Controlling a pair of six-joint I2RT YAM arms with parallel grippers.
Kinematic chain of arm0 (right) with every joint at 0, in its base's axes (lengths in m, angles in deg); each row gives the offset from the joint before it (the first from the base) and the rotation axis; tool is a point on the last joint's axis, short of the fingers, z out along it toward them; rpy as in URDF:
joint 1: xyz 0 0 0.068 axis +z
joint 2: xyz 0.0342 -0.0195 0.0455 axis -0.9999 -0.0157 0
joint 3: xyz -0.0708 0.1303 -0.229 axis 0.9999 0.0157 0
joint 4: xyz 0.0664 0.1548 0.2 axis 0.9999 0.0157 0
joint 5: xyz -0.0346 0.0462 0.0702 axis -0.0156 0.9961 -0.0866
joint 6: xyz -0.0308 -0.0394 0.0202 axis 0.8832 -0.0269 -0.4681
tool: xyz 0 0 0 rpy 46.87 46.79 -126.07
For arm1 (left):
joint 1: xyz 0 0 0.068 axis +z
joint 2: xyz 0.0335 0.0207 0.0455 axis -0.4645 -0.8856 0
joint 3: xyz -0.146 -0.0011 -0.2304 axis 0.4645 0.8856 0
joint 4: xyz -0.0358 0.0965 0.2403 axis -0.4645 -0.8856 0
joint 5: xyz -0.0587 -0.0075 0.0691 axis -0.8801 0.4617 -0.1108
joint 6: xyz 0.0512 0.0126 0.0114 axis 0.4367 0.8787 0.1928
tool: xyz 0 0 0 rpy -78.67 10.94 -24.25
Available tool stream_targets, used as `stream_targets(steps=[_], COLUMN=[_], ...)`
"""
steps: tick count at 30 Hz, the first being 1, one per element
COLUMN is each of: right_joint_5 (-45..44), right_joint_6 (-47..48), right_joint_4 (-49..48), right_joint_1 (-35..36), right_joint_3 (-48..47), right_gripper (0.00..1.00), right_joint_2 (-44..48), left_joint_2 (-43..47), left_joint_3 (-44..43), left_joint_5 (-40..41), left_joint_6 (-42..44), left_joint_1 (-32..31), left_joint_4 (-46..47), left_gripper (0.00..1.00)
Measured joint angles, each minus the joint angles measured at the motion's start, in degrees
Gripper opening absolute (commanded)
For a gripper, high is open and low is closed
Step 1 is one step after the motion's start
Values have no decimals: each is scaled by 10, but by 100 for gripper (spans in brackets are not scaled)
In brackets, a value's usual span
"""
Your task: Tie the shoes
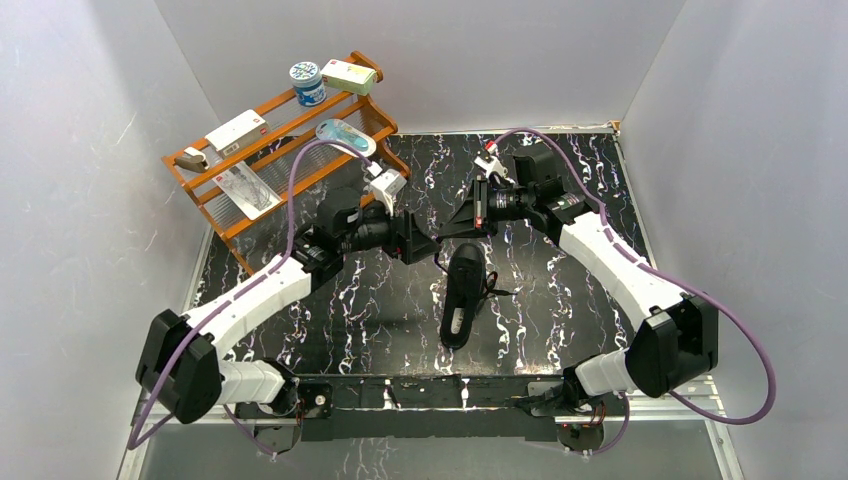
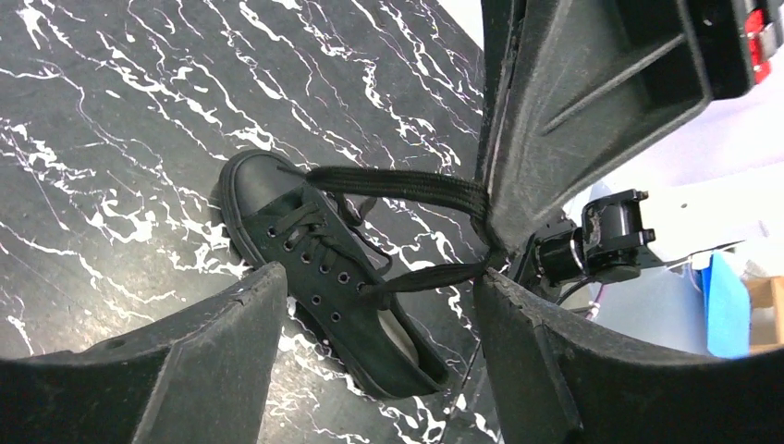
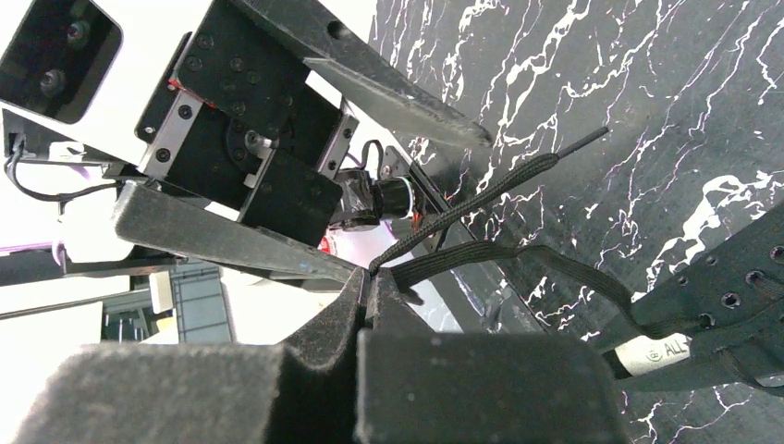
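Note:
A small black low-top shoe lies on the marbled table, toe away from the arm bases; the left wrist view has the shoe lying below my fingers. One strand of its black lace rises to my right gripper, and the other is its loose end; the gripper is shut on them just above the shoe's far end. My left gripper hovers over the shoe, jaws wide apart. The lower lace strand passes right by its right fingertip. A white insole label shows in the right wrist view.
A wooden rack stands at the back left with boxes, a tub and packets on it. White walls close in the dark marbled table on three sides. The arms' bases sit along the near edge.

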Motion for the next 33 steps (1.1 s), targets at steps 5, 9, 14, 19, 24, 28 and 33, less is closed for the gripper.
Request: stream_targets(steps=[5, 9, 14, 19, 24, 28, 33], right_joint_5=[6, 9, 3, -55, -153, -206, -279], right_joint_6=[-8, -9, -8, 19, 86, 160, 266], right_joint_4=[-1, -1, 0, 75, 207, 257, 271], right_joint_1=[0, 0, 0, -7, -86, -193, -141], right_joint_3=[0, 0, 0, -20, -58, -19, -10], right_gripper=[0, 1, 21, 72, 80, 76, 66], right_joint_2=[1, 1, 1, -5, -40, -103, -200], left_joint_2=[-27, -53, -56, -52, -25, 8, 6], left_joint_3=[-4, -24, -25, -25, -23, -10, -11], left_joint_5=[-13, -37, -62, -34, 36, 77, 100], left_joint_6=[18, 26, 12, 14, 4, -10, -24], left_joint_1=[-10, -27, -34, -34, -34, -34, -33], left_joint_4=[35, 59, 80, 31, -39, -64, -92], left_gripper=[56, 39, 3, 0, 0, 0, 0])
